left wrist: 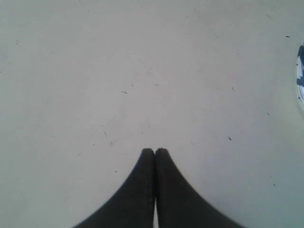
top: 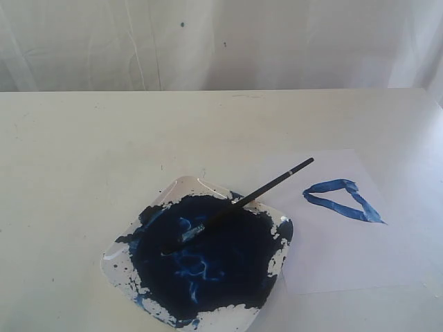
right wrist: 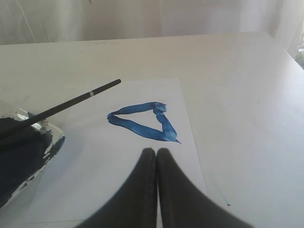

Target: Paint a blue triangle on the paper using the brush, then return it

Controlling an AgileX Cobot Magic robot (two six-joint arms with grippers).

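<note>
Right gripper: its two dark fingers are pressed flat together, nothing between them, poised over the paper. Just ahead of those fingertips sits the blue triangle, a rough outline of brushstrokes, apart from the gripper and not touched. The brush is off to one side, well clear of that gripper. It rests on a slant across the rim of the paint tray, bristle end down in the dark blue paint, the black handle's tip poking out over the corner of the paper, near the triangle but short of it. The tray overlaps the sheet's edge. Over on the other side, the left gripper is also closed tight and empty, above bare table, with a sliver of the tray at the edge of its camera's sight. From the exterior view, neither arm shows at all.
</note>
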